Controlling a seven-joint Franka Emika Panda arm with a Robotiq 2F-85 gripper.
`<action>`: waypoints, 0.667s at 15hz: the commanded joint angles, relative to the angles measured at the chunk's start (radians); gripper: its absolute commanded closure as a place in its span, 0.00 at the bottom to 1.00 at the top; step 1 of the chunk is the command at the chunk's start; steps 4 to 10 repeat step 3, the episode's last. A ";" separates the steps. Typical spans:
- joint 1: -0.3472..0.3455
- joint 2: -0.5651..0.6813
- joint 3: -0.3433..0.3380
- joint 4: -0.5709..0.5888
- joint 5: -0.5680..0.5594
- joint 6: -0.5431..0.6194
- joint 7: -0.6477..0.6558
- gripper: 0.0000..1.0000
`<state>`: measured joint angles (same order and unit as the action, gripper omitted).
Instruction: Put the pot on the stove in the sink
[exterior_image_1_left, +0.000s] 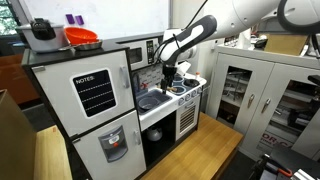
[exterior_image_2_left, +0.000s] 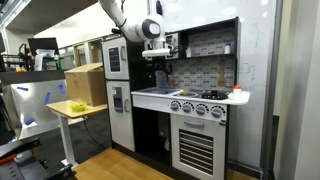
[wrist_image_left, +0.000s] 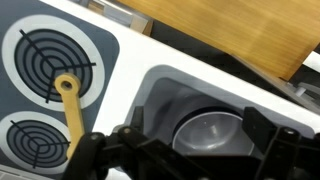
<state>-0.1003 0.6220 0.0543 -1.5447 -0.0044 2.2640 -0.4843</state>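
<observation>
Wrist view: empty gripper over a pot lying in the play sink

Both exterior views show a tall toy play kitchen with grey and white doors. A white robot arm reaches in from above and bends down over the sink, which is set into the white countertop. The black gripper hangs directly above the sink, clear of the counter.

From the wrist camera, the grey basin of the sink fills the middle of the picture. To one side of the sink lies the stove panel with two black spiral burners, one beyond the other. A strip of wooden floor shows past the far edge of the sink.

The pot, round and shiny silver, sits inside the sink. The gripper shows along the bottom edge of this view, its two dark fingers spread wide to either side of the pot and holding nothing. Whether they touch the pot cannot be told.

A yellow utensil handle lies across the stove panel beside the sink, between the two burners.
</observation>
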 joint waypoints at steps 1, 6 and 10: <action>0.013 -0.050 -0.039 -0.008 -0.040 -0.098 0.106 0.00; 0.007 -0.071 -0.046 -0.009 -0.040 -0.133 0.132 0.00; 0.007 -0.071 -0.046 -0.009 -0.040 -0.133 0.132 0.00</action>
